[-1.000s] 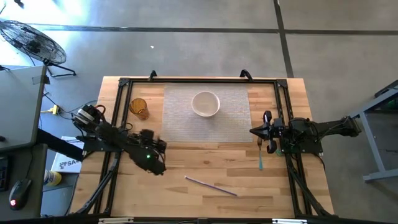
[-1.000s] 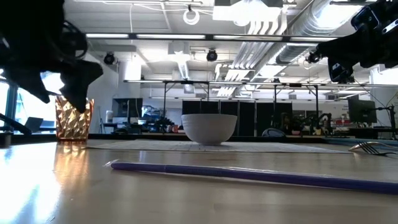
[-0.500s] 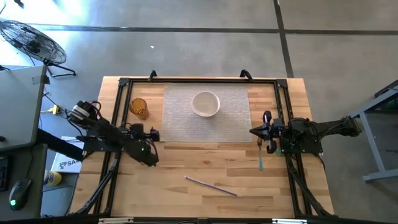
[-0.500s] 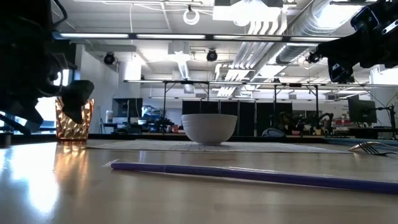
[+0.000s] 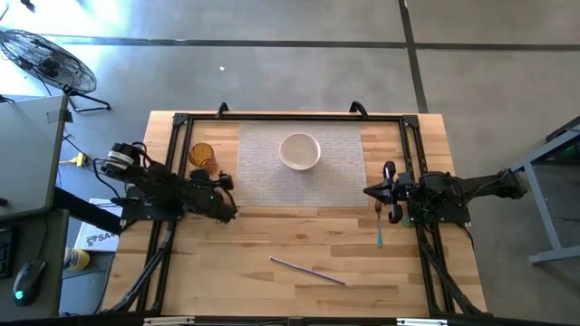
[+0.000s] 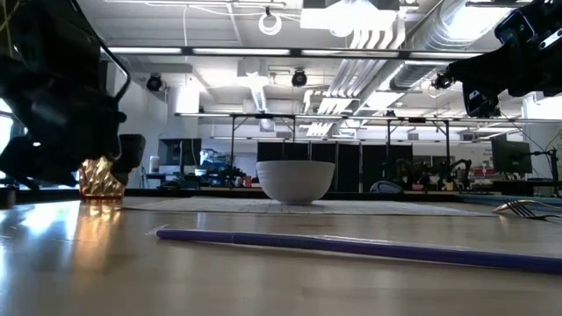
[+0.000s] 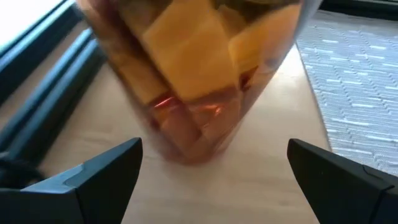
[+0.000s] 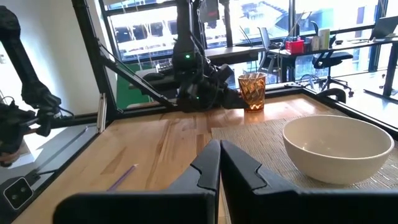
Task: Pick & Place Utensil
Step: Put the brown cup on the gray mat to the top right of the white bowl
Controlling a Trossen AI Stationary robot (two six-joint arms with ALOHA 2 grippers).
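A purple straw [image 5: 308,270] lies flat on the wood near the table's front edge, and it shows across the low view as well [image 6: 351,247]. A fork with a teal handle [image 5: 380,226] lies on the table below my right gripper [image 5: 367,191], which hangs shut and touches nothing. My left gripper [image 5: 219,184] stands open at the table's left, right in front of an amber faceted cup [image 5: 201,157]. In the left wrist view its two fingers stand apart, one on either side of the cup's base [image 7: 186,134], without touching it.
A white bowl [image 5: 300,150] sits on a woven grey placemat [image 5: 299,172] at the far middle. A black frame [image 5: 290,118] runs along the table's far, left and right sides. Bare wood lies between the placemat and the straw.
My left gripper has drawn back from the table's near middle toward the far left, sinking and rolling its wrist, and now stands close before the amber cup. Its fingers have stayed open. Straw, fork, bowl and right arm have kept still.
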